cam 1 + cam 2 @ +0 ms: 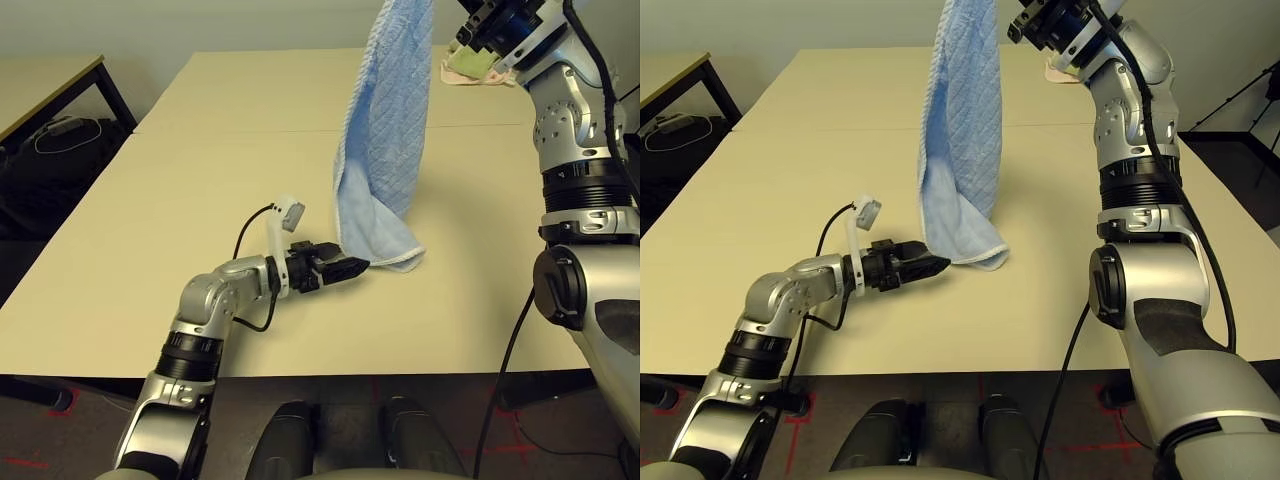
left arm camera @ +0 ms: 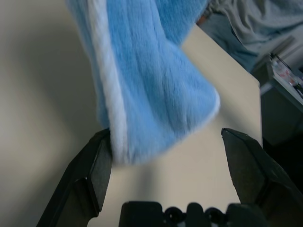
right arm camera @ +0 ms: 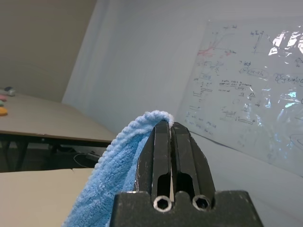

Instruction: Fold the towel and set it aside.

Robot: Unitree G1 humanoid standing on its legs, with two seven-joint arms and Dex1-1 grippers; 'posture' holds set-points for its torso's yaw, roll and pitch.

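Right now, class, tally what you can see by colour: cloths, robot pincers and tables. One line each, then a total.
Light blue towel, hanging from the raised right pincer: 1
Green and pink cloths, bundled at the far side: 1 bundle
Black pincers, the right one plus the left pincer by the towel's lower end: 2
Beige tables: 3
Total: 7

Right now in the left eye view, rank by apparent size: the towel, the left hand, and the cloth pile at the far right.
1. Towel, hanging tall from the right hand.
2. Left hand, open at the towel's bottom corner.
3. Cloth pile: looks smallest, but it is farther off and partly hidden, so unsure.
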